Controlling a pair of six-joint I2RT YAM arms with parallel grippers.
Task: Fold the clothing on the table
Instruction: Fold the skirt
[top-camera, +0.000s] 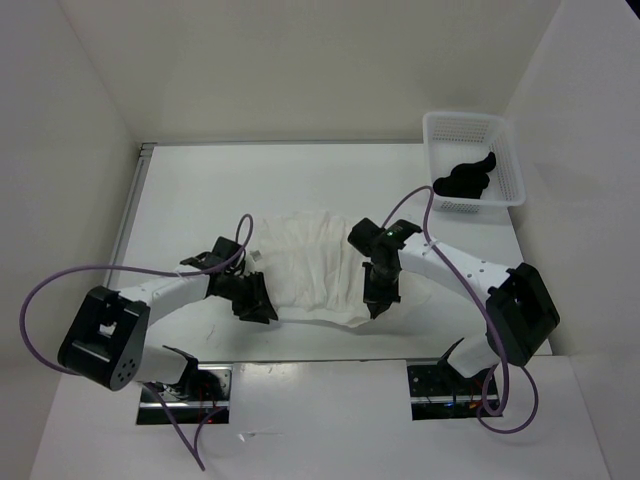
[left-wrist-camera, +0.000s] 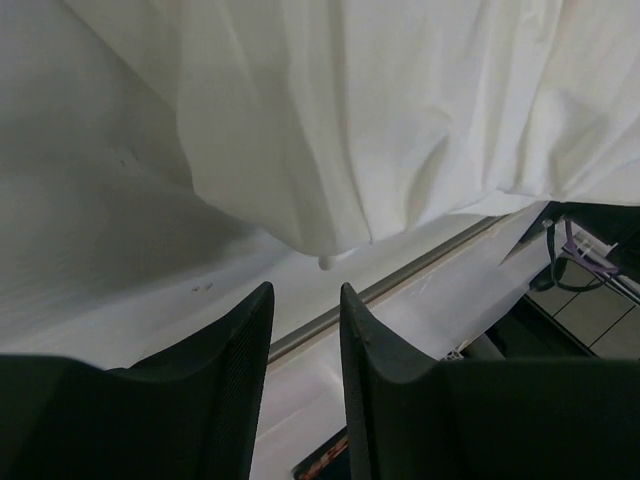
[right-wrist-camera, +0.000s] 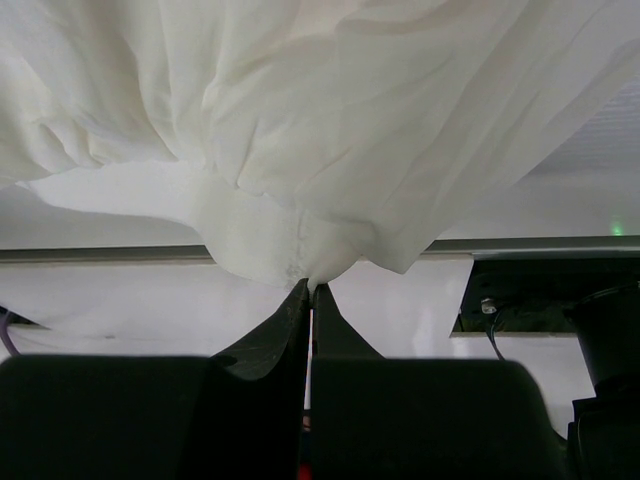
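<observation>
Left gripper (top-camera: 256, 298) is seen at the left edge of the clothing (top-camera: 310, 268). Its jaws are narrowly parted and nothing is held; the fabric hangs just beyond the fingertips (left-wrist-camera: 258, 300). The clothing is spread, wrinkled, mid-table (top-camera: 200, 190), between both arms. Right gripper (top-camera: 378, 300) is closed, with the garment's near edge pinched. A mesh basket (top-camera: 505, 150) holding a black item (top-camera: 465, 178) is noted far right.

Legend, all three views: I read no text, label, brand, number or sign on any surface shown.
</observation>
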